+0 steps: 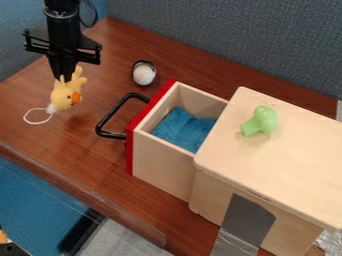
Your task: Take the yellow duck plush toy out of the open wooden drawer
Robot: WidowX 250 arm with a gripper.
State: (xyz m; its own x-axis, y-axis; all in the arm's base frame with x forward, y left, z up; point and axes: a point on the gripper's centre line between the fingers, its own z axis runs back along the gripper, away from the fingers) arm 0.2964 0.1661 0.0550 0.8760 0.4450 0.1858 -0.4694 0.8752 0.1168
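At the upper left hangs the black gripper (65,76), shut on a small yellow plush duck (65,96) with an orange beak. The duck is above the brown table, left of the drawer's black handle, and a white string loop (39,120) trails from it. The wooden drawer (164,159) with a red front stands open, a blue cloth (184,129) inside. On top of the wooden box (294,155) lies a green broccoli-shaped toy (261,121). A round white object with a dark rim (143,73) sits on the table behind the handle.
Grey-blue partition walls (234,40) border the table (93,145) at the back and left. A raised wooden edge (80,192) runs along the front left. Grey tape (247,220) runs down the box's front side.
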